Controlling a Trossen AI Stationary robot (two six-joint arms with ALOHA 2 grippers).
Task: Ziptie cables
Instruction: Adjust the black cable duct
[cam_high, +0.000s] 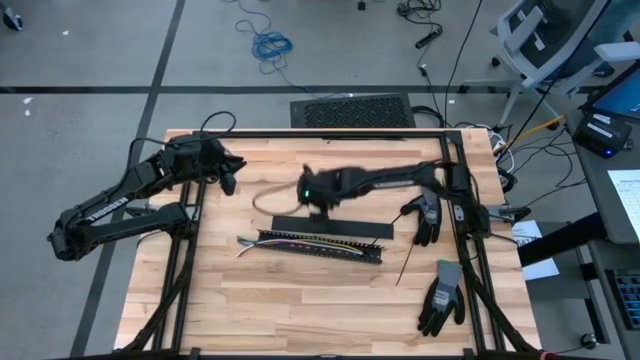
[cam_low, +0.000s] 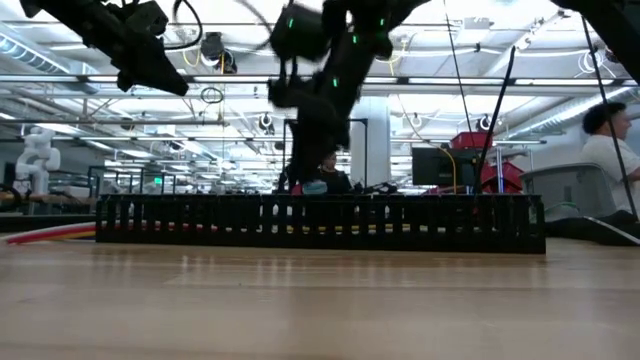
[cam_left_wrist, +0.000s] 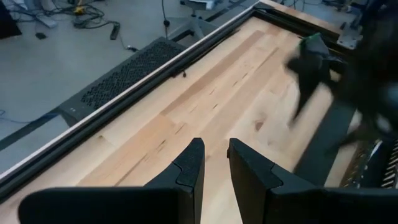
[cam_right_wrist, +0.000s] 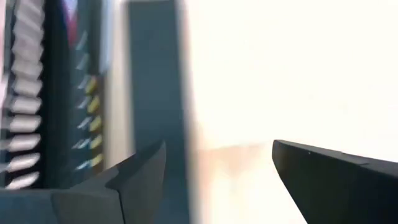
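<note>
The cables (cam_high: 290, 240), thin coloured wires, lie along a black slotted duct (cam_high: 330, 247) at mid-table. Their loose ends (cam_high: 243, 243) stick out of its left end, red and yellow in the low view (cam_low: 55, 232). A flat black strip (cam_high: 335, 227) lies just beyond the duct. My right gripper (cam_right_wrist: 217, 162) hangs blurred above this strip, open wide with nothing between its fingers, in the high view (cam_high: 318, 203). My left gripper (cam_left_wrist: 214, 163) waits above the table's far left corner (cam_high: 228, 172), a narrow empty gap between its fingers.
Two dark work gloves (cam_high: 428, 218) (cam_high: 442, 297) lie at the table's right. A thin black strip (cam_high: 405, 265) lies to the left of them. A brownish cord (cam_high: 268, 195) curves behind the flat strip. People (cam_low: 610, 140) are in the room beyond. Bare wood lies along the near edge (cam_high: 300, 310).
</note>
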